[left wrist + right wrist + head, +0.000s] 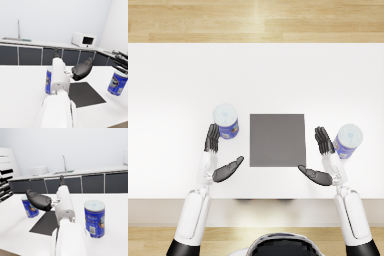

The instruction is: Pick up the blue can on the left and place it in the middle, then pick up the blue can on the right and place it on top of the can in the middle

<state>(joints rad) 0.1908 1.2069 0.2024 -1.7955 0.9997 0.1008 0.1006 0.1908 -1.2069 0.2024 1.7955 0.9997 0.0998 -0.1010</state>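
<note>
Left hand [219, 159] fingers apart, empty, beside upright left can [226, 121], right hand [324, 161] likewise spread beside upright right can [347, 140], labels blue, text unreadable, dark mat [277, 140] between.

A rendered kitchen. Beyond the left hand [81, 71] runs a white counter [37, 43] over dark cabinets [30, 55], carrying a sink with a tall tap [18, 28] and a white microwave [84, 40]. Wood flooring [253, 20] lies past the white table [178, 75].
</note>
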